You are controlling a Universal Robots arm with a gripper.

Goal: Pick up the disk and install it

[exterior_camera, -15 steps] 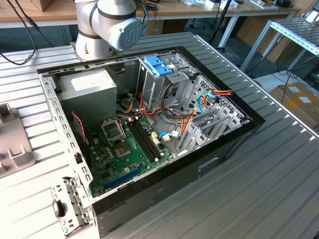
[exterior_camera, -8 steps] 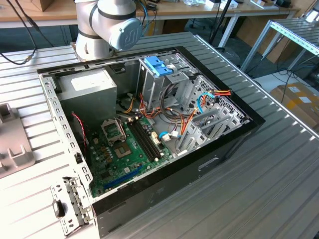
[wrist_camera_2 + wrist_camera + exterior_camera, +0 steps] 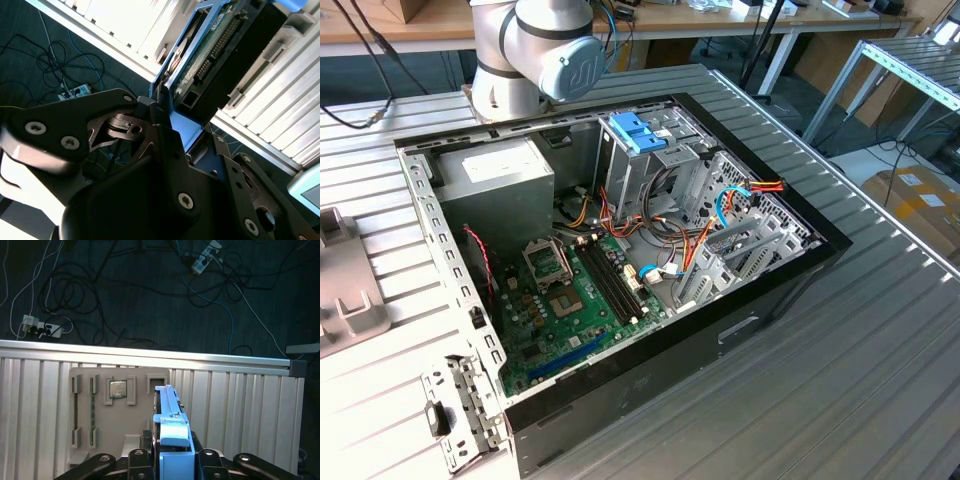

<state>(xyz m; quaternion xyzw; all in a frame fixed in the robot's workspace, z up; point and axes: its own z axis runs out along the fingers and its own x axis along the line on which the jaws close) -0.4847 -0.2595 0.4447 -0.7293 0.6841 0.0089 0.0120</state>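
Exterior view, case: the open computer case lies mid-frame on the ribbed metal surface. Its motherboard faces up and a silver drive cage sits toward the exterior view's right.
Exterior view, arm: the arm's base joint stands at the upper middle of the frame, behind the case.
Exterior view, holder: a grey holder tray sits at the exterior view's left edge, well apart from the case.
First wrist view, disk: the disk stands on edge over the grey holder tray. It is seen end-on, its long axis running straight away from the pincer.
First wrist view, pincer: closed on the disk, black parts tight against both sides of its blue end.
Second wrist view, disk: the circuit-board face shows, and the blue rail leads out from the fingers.
Second wrist view, contact: one finger presses the rail's near end.
Lift: I cannot tell whether the disk has cleared the holder.
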